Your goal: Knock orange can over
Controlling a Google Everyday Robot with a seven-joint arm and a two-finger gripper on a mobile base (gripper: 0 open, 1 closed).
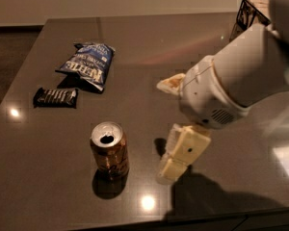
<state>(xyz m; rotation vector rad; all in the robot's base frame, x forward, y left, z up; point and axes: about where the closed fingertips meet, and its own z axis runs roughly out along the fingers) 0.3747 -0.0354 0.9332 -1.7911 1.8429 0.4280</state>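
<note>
The orange can [109, 150] stands upright on the dark table [149, 47], near its front edge, with the silver top and pull-tab hole facing up. My gripper [164, 129] is just right of the can, low over the table and not touching it. Its two cream fingers are spread apart, one [184, 150] pointing down toward the table and the other [170, 84] higher up. It holds nothing. The white arm [241, 76] reaches in from the right.
A blue chip bag [86, 64] lies at the back left, with a dark snack bar [56, 97] in front of it. A black wire rack [250, 11] stands at the far right corner. The table's front edge runs close below the can.
</note>
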